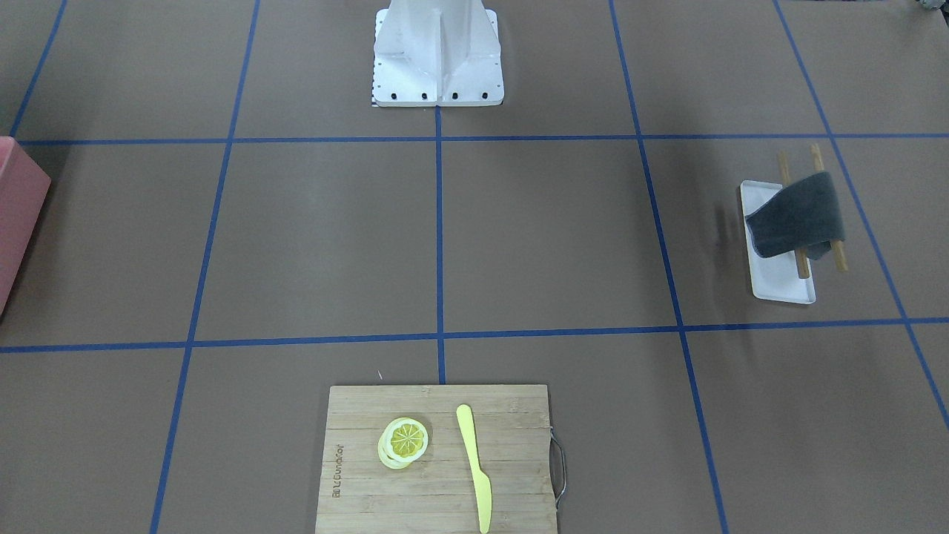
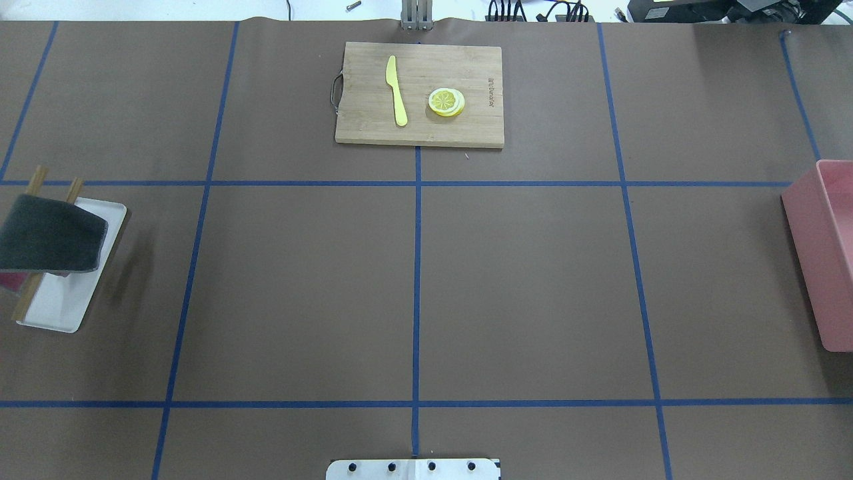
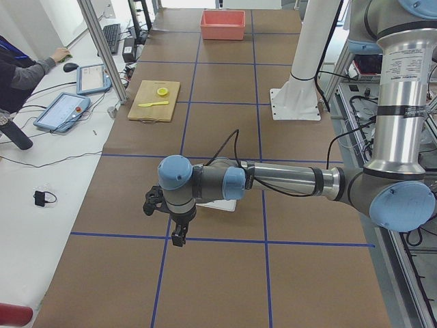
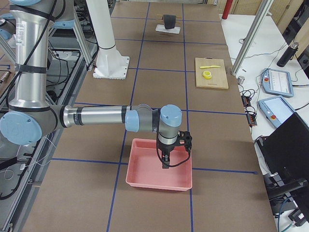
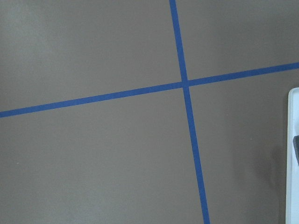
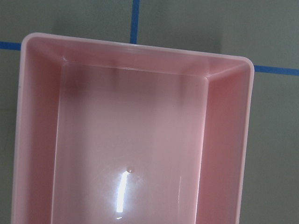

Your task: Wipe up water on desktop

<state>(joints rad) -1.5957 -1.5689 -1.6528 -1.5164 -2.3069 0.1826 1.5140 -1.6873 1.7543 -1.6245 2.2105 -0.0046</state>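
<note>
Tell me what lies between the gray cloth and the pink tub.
Only bare desktop crossed by blue tape lines lies between the cloth and the tub, as the overhead view shows.

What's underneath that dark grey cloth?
The cloth drapes over two wooden bars, partly above a white tray. The bars' middles and the tray surface below the cloth are covered, so anything there is hidden.
</note>
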